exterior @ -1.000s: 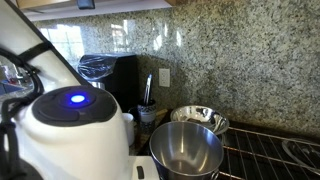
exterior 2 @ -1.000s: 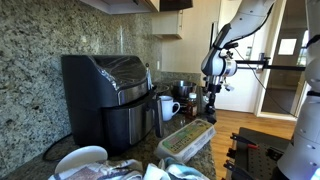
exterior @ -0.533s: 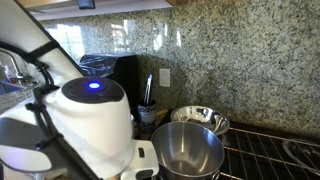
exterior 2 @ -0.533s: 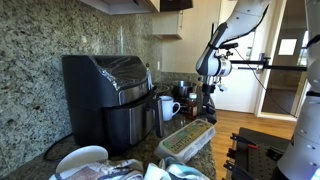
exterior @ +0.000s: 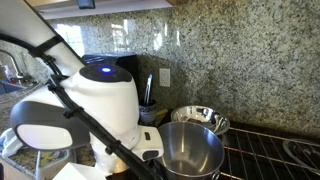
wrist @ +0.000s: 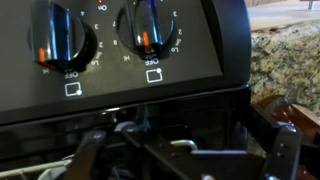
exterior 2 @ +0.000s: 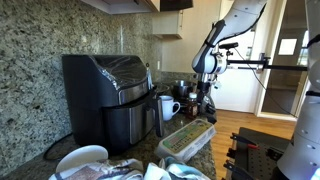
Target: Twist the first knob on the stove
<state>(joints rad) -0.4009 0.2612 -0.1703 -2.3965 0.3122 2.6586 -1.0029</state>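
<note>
Stove panel (wrist: 200, 55), dark and glossy, carries two black round knobs in the wrist view: the left knob (wrist: 62, 40), then the right knob (wrist: 148, 28). Below them the black gripper (wrist: 185, 158) stands spread wide and empty, probably ready to fit around one.

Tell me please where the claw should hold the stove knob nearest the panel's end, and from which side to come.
Probably the round rim of that knob, one finger on each opposite side, coming straight at the black panel from above. The knob stands out from the flat panel, so only its sides give a hold. The claw is open.
</note>
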